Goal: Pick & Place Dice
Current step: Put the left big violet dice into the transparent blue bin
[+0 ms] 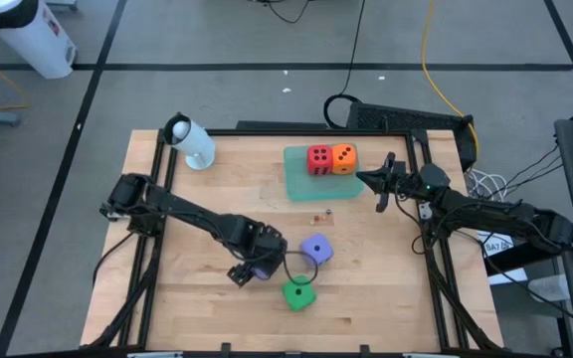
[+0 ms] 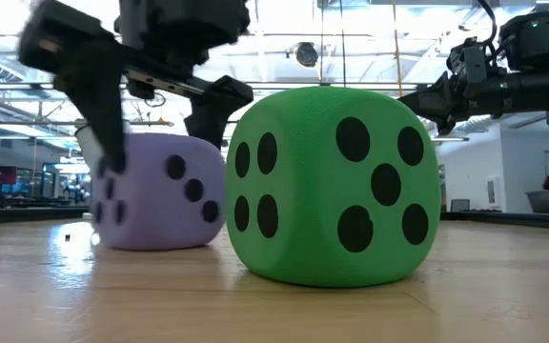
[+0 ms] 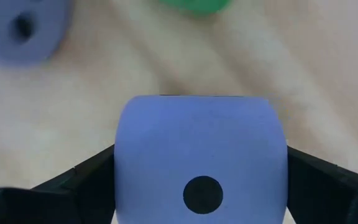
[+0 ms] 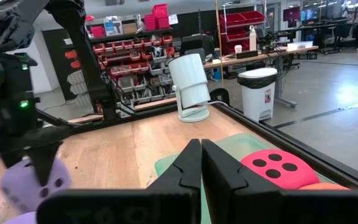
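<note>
The purple die (image 3: 201,158) sits clenched between the left gripper (image 1: 257,267) jaws, just beside the second purple die (image 1: 316,249) and the green die (image 1: 298,294). From it, the green tray (image 1: 301,179) with the red die (image 1: 319,158) and orange die (image 1: 343,157) lies well apart across the worktop (image 1: 197,288). The right gripper (image 1: 381,181) waits just beside that tray, jaws closed on nothing.

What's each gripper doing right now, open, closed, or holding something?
Left gripper: closed on a purple die near the table's front middle.
Right gripper: closed, empty, beside the green tray.

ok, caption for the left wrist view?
Left gripper clamps a purple die above the wooden table.
</note>
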